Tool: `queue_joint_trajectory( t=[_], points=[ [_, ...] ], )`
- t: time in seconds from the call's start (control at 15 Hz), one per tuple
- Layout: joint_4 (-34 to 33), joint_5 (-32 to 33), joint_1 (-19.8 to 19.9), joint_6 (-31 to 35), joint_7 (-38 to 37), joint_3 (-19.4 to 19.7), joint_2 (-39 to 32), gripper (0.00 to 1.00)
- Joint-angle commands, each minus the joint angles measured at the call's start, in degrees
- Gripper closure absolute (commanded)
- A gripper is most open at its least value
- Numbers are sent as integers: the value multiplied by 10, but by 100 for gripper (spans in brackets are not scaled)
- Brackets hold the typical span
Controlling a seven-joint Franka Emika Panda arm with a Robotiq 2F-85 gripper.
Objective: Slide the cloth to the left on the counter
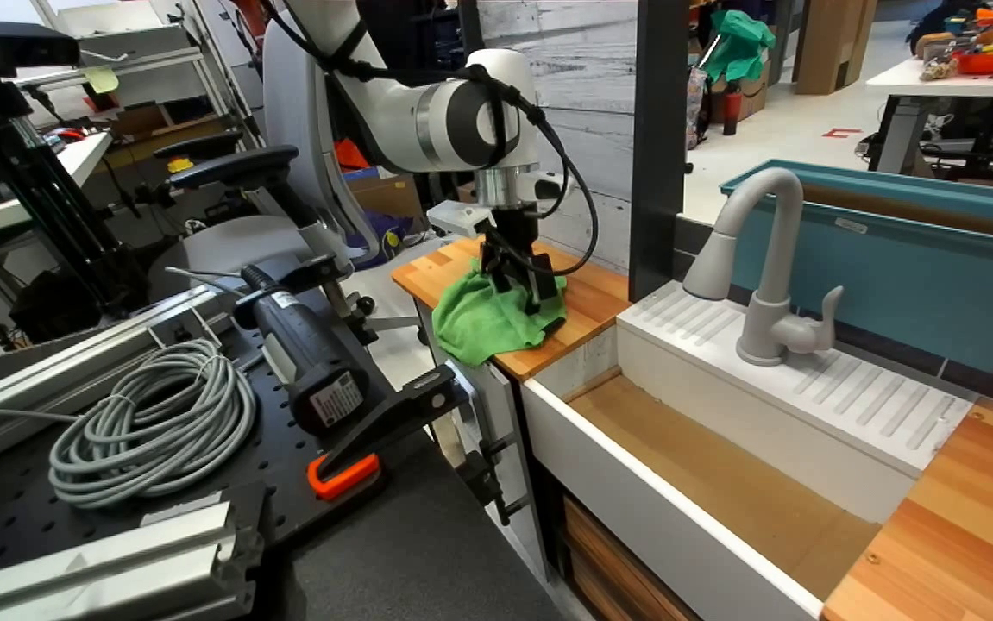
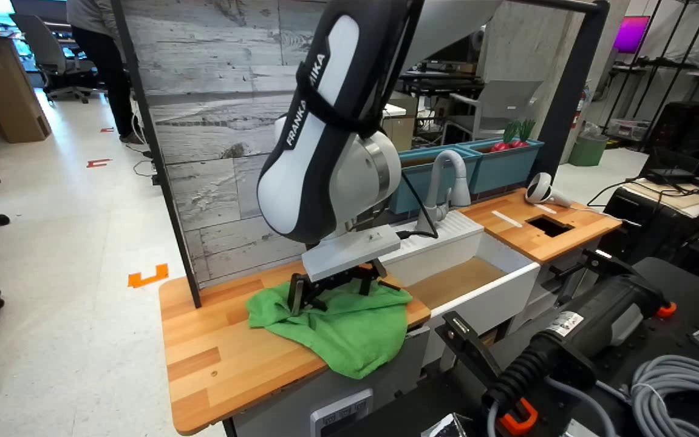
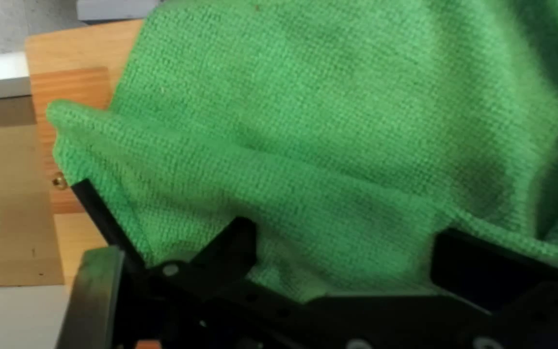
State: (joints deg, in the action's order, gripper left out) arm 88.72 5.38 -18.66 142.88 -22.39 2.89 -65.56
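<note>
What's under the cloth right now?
The counter, visible around the cloth. A black strip shows at the cloth's edge; whether it runs underneath, I can't tell. Anything else is covered.

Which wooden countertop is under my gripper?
The countertop beside the plank wall, bearing the green cloth; the other countertop, across the sink, has a rectangular cutout.

Pale floor (image 2: 76, 212) with orange tape (image 2: 136, 280) spreads left of the grey plank panel (image 2: 215, 121) in an exterior view. Beyond the panel, to its right, stand a grey chair (image 2: 501, 103) and a concrete wall (image 2: 519, 48); farther right of the panel glows a purple rectangle (image 2: 631, 33), perhaps a screen.
</note>
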Motion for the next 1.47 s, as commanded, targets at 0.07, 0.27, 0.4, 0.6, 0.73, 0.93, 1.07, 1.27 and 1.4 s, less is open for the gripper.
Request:
queue_joint_trajectory(
  t=[0.07, 0.27, 0.4, 0.6, 0.73, 0.93, 1.07, 1.27, 1.4],
  points=[
    [-68, 4, -37, -6, 3, -3, -49, 0],
    [-97, 5, -56, -17, 1, -4, -65, 0],
    [-110, 4, -64, -27, 1, -6, -70, 0],
    [-123, 0, -71, -37, -1, -13, -75, 0],
    [-127, -2, -74, -43, -2, -17, -73, 0],
    [-112, -4, -77, -50, -3, -24, -55, 0],
    [-90, -5, -77, -42, -7, -26, -35, 0],
    [-41, -4, -80, -17, -20, -22, 11, 0],
    [-1, -4, -81, 3, -30, -18, 49, 0]
  ],
)
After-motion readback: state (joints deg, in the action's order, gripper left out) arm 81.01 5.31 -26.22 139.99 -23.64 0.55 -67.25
